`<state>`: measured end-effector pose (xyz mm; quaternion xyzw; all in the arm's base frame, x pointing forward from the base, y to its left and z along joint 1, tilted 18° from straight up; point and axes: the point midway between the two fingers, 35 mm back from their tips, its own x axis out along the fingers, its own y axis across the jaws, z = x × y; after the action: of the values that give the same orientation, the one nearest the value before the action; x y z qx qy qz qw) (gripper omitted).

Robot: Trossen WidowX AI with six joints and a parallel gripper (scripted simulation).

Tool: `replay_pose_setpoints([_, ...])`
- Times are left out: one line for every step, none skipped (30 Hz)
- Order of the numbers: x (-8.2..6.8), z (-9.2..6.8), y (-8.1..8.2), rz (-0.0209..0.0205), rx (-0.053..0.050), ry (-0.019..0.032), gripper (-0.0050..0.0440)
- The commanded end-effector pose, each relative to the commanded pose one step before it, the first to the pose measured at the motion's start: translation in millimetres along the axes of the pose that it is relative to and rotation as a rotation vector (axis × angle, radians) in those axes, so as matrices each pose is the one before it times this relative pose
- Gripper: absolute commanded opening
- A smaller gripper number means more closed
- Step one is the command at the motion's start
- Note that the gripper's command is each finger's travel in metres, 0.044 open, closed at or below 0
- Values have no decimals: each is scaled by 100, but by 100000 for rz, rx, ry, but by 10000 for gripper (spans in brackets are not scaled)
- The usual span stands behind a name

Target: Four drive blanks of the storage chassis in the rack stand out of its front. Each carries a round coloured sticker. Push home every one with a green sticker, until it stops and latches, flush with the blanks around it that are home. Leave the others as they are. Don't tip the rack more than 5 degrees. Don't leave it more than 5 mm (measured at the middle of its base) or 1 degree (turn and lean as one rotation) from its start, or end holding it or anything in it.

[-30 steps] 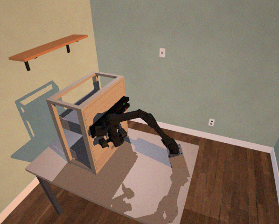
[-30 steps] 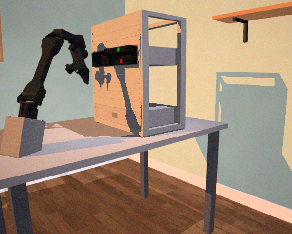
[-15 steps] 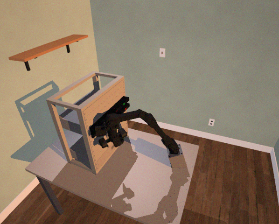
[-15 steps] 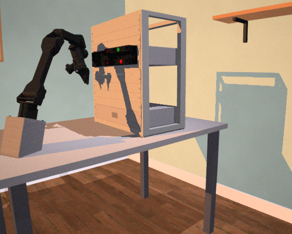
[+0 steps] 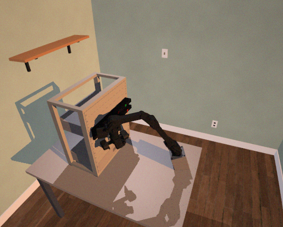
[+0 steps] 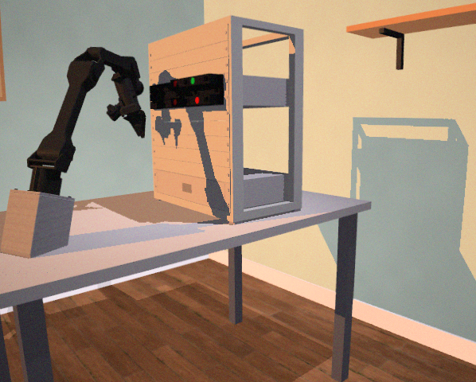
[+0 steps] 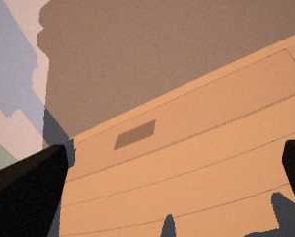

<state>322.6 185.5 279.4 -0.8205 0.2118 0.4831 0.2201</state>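
The rack (image 6: pixel 236 123) (image 5: pixel 85 136) stands on the table with its wood-panelled front facing my arm. The dark storage chassis (image 6: pixel 207 91) (image 5: pixel 126 100) sits in the upper part of that front. One blank in its top row carries a green sticker (image 6: pixel 193 80) (image 5: pixel 125 105). Red stickers (image 6: pixel 197 99) (image 6: pixel 174 83) (image 5: pixel 128 110) mark the blanks beside and below it. My gripper (image 6: pixel 138 125) (image 5: pixel 113 143) (image 7: pixel 180 155) is open and empty. It points downward, just in front of the wood panels and below the chassis level, touching nothing. The wrist view shows the lower wood panels and a small label plate (image 7: pixel 135 133).
A wooden block (image 6: pixel 34 224) sits at the near left of the table (image 6: pixel 147 251) (image 5: pixel 141 176). The arm's base (image 5: pixel 177 152) stands on this block, well in front of the rack. A wall shelf (image 5: pixel 48 48) (image 6: pixel 419 18) hangs high above.
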Motion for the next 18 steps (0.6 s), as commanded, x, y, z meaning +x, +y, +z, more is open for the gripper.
replay_pose_setpoints([-825,-316,124,-2302,997,752,440])
replay_pose_setpoints([-2,-2,6,-32,25,13,440])
replay_pose_setpoints([-4,-4,9,-52,41,21,440])
replay_pose_setpoints([-6,-5,13,-77,60,30,440])
replay_pose_setpoints([-8,-7,18,-105,82,41,440])
replay_pose_setpoints([-10,-10,24,-137,107,54,440])
replay_pose_setpoints([-13,-12,30,-172,134,68,440])
replay_pose_setpoints([-15,-15,36,-210,164,83,440])
replay_pose_setpoints([-18,-17,44,-251,196,99,440])
replay_pose_setpoints([-21,-20,52,-294,230,116,440])
replay_pose_setpoints([-24,-23,60,-340,265,134,440])
replay_pose_setpoints([-27,-26,69,-388,303,153,440])
replay_pose_setpoints([-30,-29,78,-437,341,173,440])
replay_pose_setpoints([0,0,0,0,0,0,440])
replay_pose_setpoints([0,0,0,0,0,0,440])
replay_pose_setpoints([-33,-32,88,-488,381,194,440])
replay_pose_setpoints([-36,-34,99,-541,421,215,440])
replay_pose_setpoints([-39,-37,110,-594,462,237,440])
